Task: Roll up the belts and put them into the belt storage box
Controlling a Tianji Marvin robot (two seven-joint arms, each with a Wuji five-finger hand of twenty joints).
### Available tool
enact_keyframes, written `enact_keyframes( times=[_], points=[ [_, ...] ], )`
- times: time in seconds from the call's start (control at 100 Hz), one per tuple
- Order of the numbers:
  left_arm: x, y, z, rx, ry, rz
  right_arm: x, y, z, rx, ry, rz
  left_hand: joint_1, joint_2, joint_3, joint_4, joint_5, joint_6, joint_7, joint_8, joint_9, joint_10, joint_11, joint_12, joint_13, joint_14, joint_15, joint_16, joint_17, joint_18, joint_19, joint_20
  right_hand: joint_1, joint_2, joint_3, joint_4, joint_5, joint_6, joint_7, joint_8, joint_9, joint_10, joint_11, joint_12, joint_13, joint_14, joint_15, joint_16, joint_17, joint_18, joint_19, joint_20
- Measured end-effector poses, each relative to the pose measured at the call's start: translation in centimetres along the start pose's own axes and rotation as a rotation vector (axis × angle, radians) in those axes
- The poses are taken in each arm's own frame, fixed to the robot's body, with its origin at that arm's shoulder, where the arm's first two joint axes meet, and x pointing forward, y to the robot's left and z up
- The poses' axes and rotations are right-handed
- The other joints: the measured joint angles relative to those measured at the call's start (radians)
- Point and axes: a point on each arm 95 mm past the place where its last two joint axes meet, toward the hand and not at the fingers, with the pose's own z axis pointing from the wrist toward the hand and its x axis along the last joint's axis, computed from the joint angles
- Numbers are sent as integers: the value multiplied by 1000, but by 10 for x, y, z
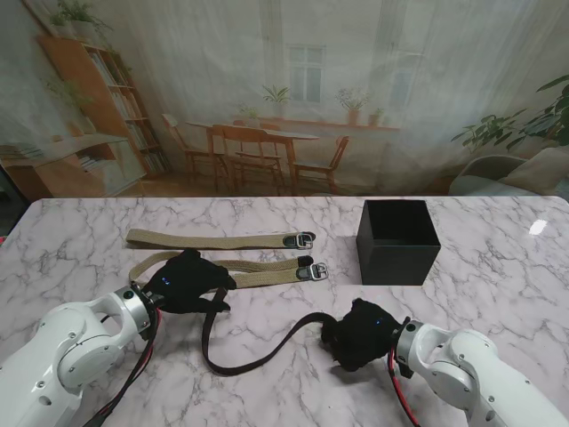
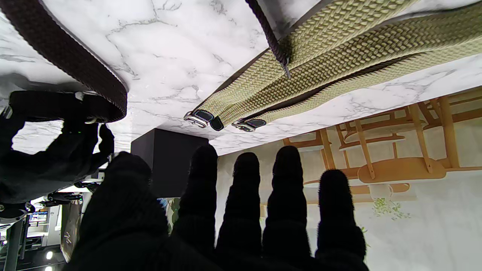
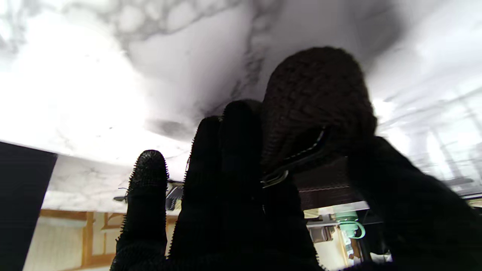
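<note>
- Dark brown belt (image 1: 258,342): its buckle end is clasped and largely hidden by the right hand (image 1: 360,334).
- Left hand (image 1: 185,280): fingers are spread, held above the table; no writing is legible.

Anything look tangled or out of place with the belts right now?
Yes: the dark belt lies in a loose loop, and its tail crosses over the nearer tan belt beside the left hand.

On the desk (image 1: 498,294), the box (image 1: 397,240) sits far right. Two belts (image 1: 222,240) lie side by side left of it; a third belt (image 1: 258,342) loops nearer, between both hands.
</note>
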Motion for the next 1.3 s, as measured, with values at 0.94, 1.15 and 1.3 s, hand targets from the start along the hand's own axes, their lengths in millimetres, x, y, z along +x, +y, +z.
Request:
enact_keyframes(
  times=[0.94, 1.15, 1.3],
  points=[
    [0, 2, 0, -8, 0, -3, 15, 20, -6, 84, 9, -101, 0, 0, 0, 0, 0, 0, 0, 0, 0, 0, 0, 0, 0, 0, 0, 0, 0, 0, 0, 0, 368, -45, 360, 82, -18, 63, -2, 0, -38, 137, -254, -151, -42, 141, -17, -55, 77, -4, 11, -16],
    [0, 2, 1, -11, 2, -4, 21, 29, -7, 73, 8, -154, 0, 0, 0, 0, 0, 0, 0, 0, 0, 0, 0, 0, 0, 0, 0, 0, 0, 1, 0, 0, 437, -101, 367, 73, 42, 64, 35, -12, 32, 135, -247, -152, 58, 159, -15, -59, 187, 18, 54, -14],
    [0, 2, 1, -14, 2, -4, 21, 30, -7, 66, -10, -148, 0, 0, 0, 0, 0, 0, 0, 0, 0, 0, 0, 0, 0, 0, 0, 0, 0, 1, 0, 0, 433, -97, 307, 61, 44, 64, 62, -25, 54, 132, -246, -152, 111, 165, -8, -47, 249, 27, 125, 4]
  ],
)
